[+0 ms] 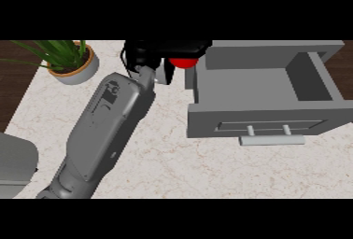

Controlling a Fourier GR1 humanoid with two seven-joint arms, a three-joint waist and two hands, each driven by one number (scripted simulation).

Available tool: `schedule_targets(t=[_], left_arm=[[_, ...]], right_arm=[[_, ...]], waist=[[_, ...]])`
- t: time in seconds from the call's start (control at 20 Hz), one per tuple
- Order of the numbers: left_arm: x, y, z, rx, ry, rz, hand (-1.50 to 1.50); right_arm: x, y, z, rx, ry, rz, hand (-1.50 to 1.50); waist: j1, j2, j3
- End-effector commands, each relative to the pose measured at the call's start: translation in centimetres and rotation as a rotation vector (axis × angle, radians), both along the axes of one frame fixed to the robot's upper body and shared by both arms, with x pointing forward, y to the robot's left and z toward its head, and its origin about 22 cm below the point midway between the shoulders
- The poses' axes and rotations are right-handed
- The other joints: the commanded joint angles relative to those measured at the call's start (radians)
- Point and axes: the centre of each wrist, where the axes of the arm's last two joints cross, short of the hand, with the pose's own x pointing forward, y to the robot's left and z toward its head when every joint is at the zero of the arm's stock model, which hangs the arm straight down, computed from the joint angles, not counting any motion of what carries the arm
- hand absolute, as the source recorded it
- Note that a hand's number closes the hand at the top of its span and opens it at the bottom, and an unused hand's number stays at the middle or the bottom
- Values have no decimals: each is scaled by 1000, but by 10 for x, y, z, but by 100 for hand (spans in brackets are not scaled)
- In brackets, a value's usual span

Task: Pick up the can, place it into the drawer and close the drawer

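One grey forearm [103, 135] stretched from the near edge over the marble worktop [207, 163]. Farther, open grey drawer [258, 100] at right. Farthest, left robot hand [162, 51] curled round the red can [183, 63], just beside the drawer's far-left corner.

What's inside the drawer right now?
The open drawer shows only a bare grey floor; no can inside. The red can sits just outside its left wall, under the hand, which hides most of it.
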Motion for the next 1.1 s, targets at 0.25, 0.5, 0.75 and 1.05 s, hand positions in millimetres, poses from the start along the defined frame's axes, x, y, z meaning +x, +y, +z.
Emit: schedule_targets(t=[0.25,0.5,0.75,1.05], left_arm=[[21,-40,30,40,7,3,150],[25,-55,25,45,23,-5,150],[25,-72,31,65,25,4,150],[26,-77,14,65,46,-1,150]], right_arm=[[-3,4,-1,4,-4,20,-150],[2,8,7,-13,-18,19,-150],[12,-2,4,-4,-17,11,-150],[9,9,8,-7,-27,3,-150]], waist=[[-15,3,0],[-19,4,0],[-31,7,1],[-38,7,1]])
